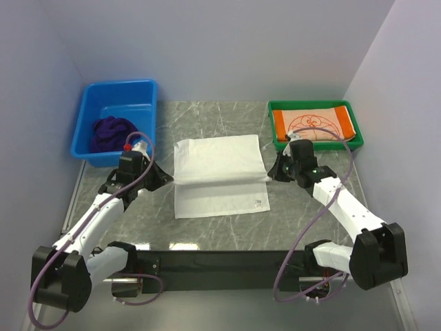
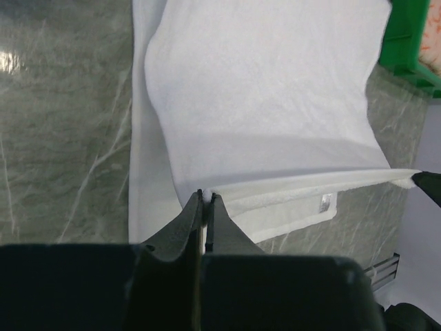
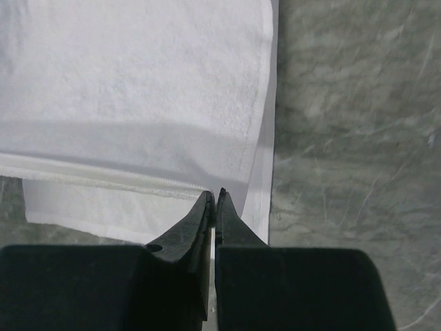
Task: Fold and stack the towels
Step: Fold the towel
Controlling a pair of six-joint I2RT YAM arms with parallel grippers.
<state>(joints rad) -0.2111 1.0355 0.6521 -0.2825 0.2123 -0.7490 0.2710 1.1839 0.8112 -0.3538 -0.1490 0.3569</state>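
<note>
I watch from a fixed camera high behind both arm bases, angled down across the whole counter point(image 1: 220, 231). One wrist camera looks close along the left pincer point(image 2: 207, 196), another along the right pincer point(image 3: 214, 193), both facing inward. All three views share the white towel point(image 1: 219, 176).

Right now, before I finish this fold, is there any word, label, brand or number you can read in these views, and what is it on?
No text can be read in any view.
Sewn label near a corner of the white towel: too small and blurred to read.
Orange towel in the green tray: only a cartoon face print, no letters visible.
</note>
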